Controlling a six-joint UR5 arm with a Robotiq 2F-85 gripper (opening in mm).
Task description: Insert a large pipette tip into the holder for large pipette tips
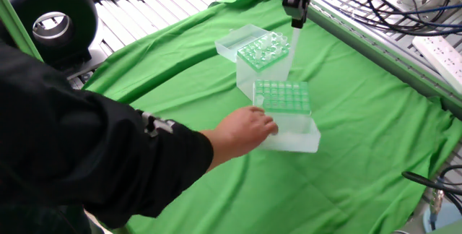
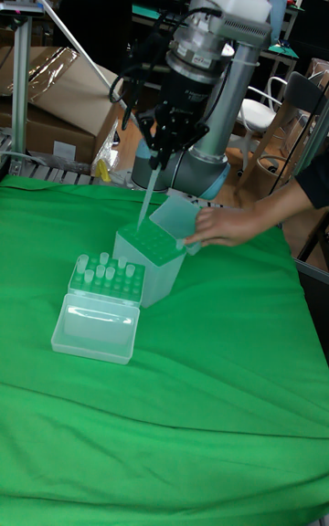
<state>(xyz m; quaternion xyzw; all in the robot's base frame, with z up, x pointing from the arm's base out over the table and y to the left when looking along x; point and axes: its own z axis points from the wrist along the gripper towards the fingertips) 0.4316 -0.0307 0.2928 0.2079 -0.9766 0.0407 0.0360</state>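
Green cloth (image 1: 361, 133), end effector (image 2: 157, 161) gripping large pipette tip (image 2: 146, 197)

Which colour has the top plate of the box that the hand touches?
Bright green top plate, best in the fixed view.

Gripper (image 2: 157, 157) raised, pointing down, jaws closed.

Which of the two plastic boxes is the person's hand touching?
The box with the bright green hole-grid top, nearer the person; the hand rests against its side. The other box is bristling with clear tips and untouched.
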